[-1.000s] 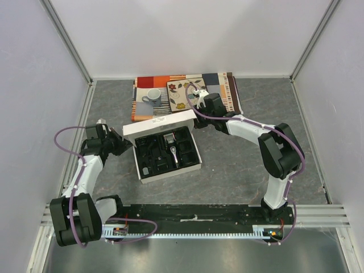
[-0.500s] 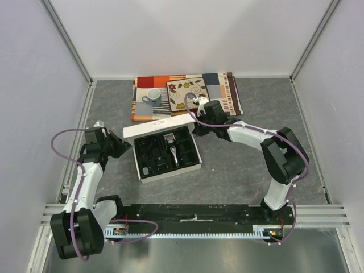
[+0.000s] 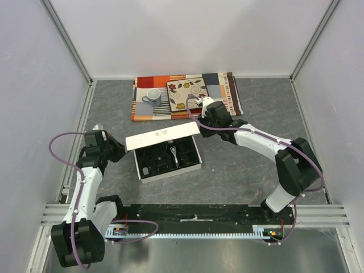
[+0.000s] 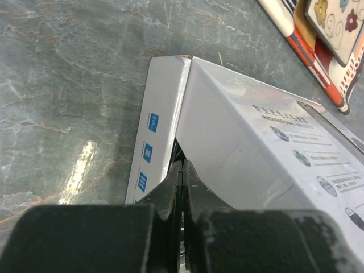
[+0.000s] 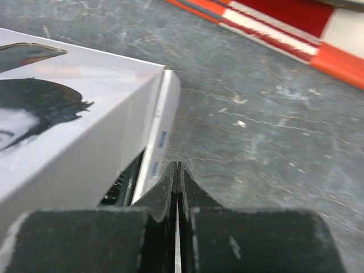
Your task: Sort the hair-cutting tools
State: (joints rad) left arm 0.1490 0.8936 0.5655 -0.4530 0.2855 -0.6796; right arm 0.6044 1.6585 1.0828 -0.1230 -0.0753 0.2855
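From above, the white box (image 3: 169,171) sits near the middle of the grey desk (image 3: 239,165). Its lid (image 3: 164,136) is tilted over the far half of the tray. In the open part of the tray lies the hair clipper (image 3: 173,152), slim and black and silver. Small black parts (image 3: 152,161) fill the compartments to its left. The left claw (image 3: 118,149) reaches in at the box's left side, just by the lid's left corner. The right claw (image 3: 199,124) is at the lid's right end. Beyond the box, against the far wall, a patchwork cloth (image 3: 224,91) carries a cup (image 3: 152,95) and a flowered tile (image 3: 187,91).

From the left wrist, that claw's two fingers (image 4: 170,193) are pressed flat together with nothing between them. Their tips are at the gap where the raised lid meets the box's side wall with its blue squares. I cannot tell whether they touch the card. The lid's printed face slopes away to the right. The tools themselves are hidden under it.

From the right wrist, its fingers (image 5: 187,190) are likewise together, a thin line between them and nothing held. The tips point at the box's corner, below the lid edge. The lid here shows a picture with dark hair. Through the slit under it a little of the black tray shows, too dark to make out any tool.
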